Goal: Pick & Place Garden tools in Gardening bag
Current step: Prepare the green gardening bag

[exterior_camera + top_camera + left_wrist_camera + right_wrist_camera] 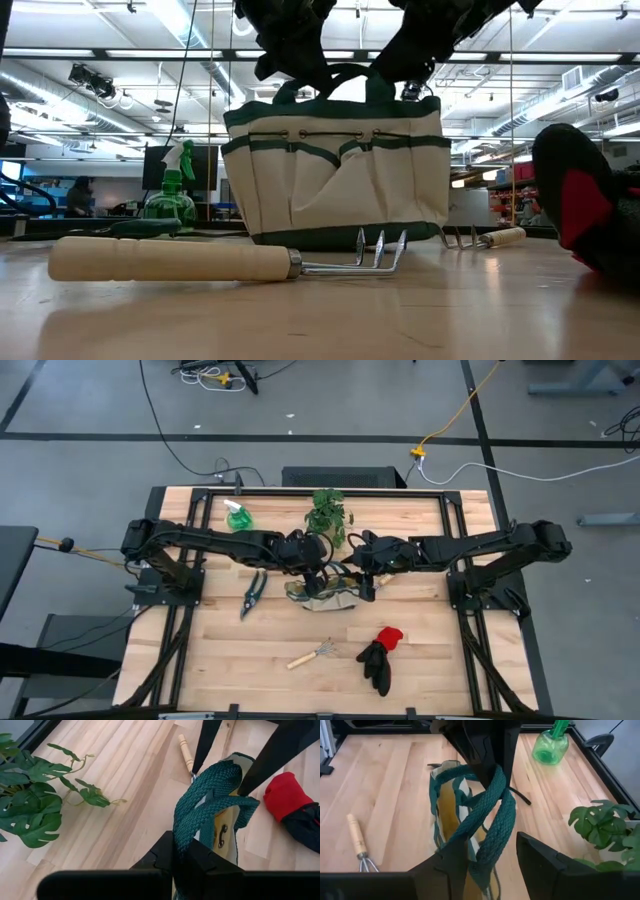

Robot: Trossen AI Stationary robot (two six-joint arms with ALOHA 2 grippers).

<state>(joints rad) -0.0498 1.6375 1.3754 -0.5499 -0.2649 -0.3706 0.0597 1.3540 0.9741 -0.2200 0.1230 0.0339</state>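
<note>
The cream gardening bag (325,595) with green trim stands upright on its base at mid-table (335,170). My left gripper (181,852) is above it, shut on a green handle. My right gripper (492,845) is open, its fingers on either side of both handle straps (492,805). One wooden-handled rake (312,654) lies flat near the front edge. A second rake (490,238) lies to the right of the bag. The red-and-black gloves (381,655), pruning shears (253,593) and green spray bottle (238,517) sit on the table. My left gripper pinches a green handle strap (186,827) between its two fingers, slanting down from the table's left side. The strap rises from the bag to the fingers, and the bag's base stays on the table. My right gripper is open around the crossed straps. They lie against the inner side of one finger (461,855), with a gap to the other finger.
A leafy green plant (327,515) stands at the far middle, just behind both grippers. Black frame rails (185,600) run along the table's left and right sides. Bare wood lies between the bag and the near edge, around the rake and gloves.
</note>
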